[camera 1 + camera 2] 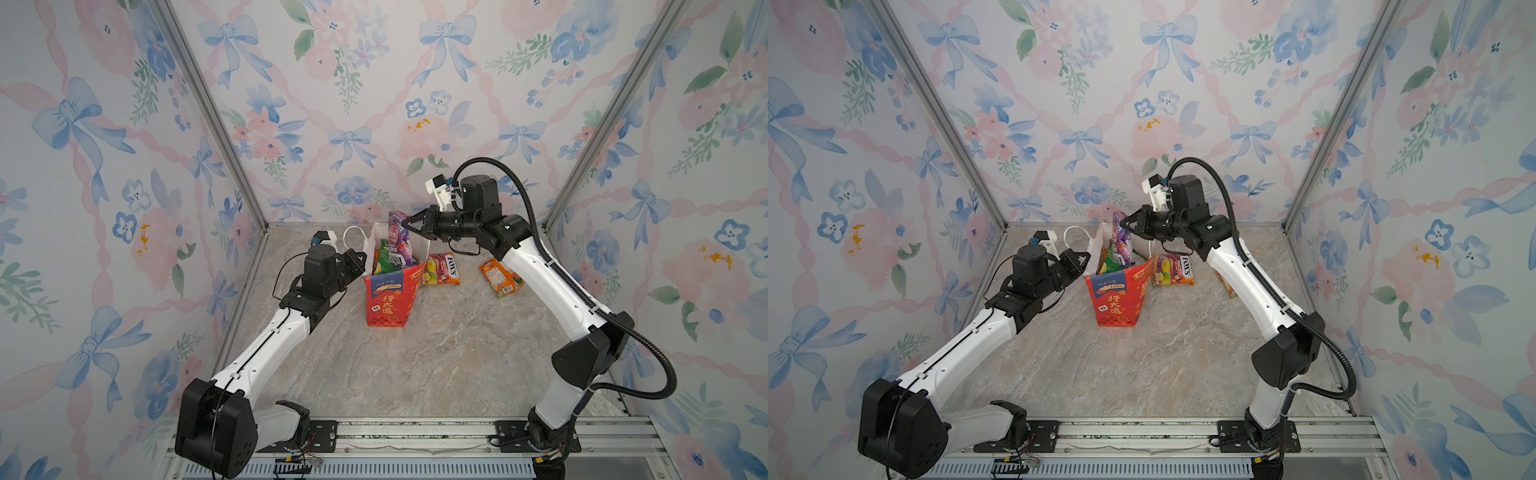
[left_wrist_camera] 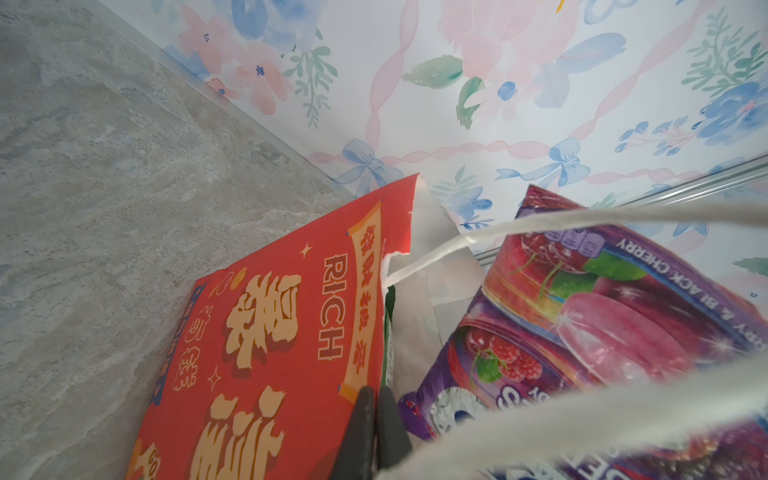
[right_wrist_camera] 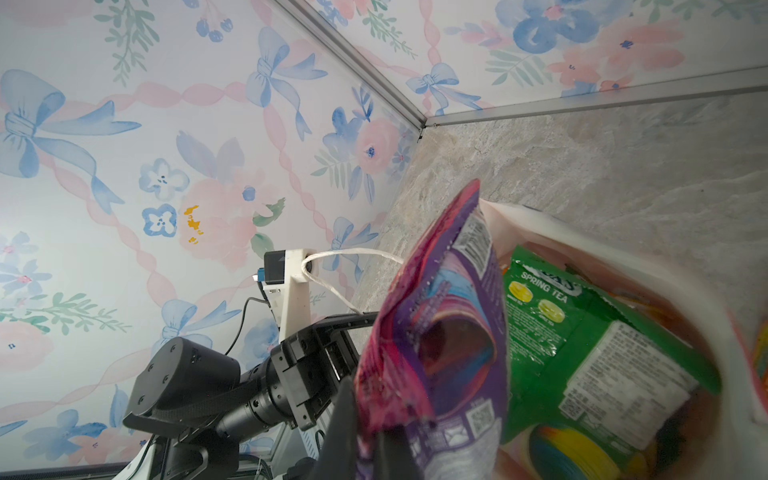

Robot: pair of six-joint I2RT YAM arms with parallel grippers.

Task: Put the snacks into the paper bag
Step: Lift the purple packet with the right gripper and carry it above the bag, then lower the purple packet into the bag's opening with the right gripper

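In both top views your left arm reaches low across the bench from its front left corner, wrist level. The left gripper meets the left rim of the paper bag, which stands upright near the middle of the back edge. Your right arm rises from the front right corner, folds at the elbow and comes in level above the bag's mouth. The right gripper is pinched on a purple packet that stands upright, its lower end inside the bag. A green packet and a second purple packet sit inside. A red-yellow FOX'S packet lies flat just right of the bag, and an orange packet lies farther right. In a top view the right forearm covers most of that orange packet

In the left wrist view the left gripper has both dark fingers pressed together over the paper bag's rim, gripping its wall. A blurred white cord handle crosses the purple wrappers, and you cannot tell where one ends

In the right wrist view the right gripper is cut off at the frame edge, clamping the purple packet's crumpled end. Beside it the green packet reads SPRING TEA. The purple packet hides the left gripper's tips
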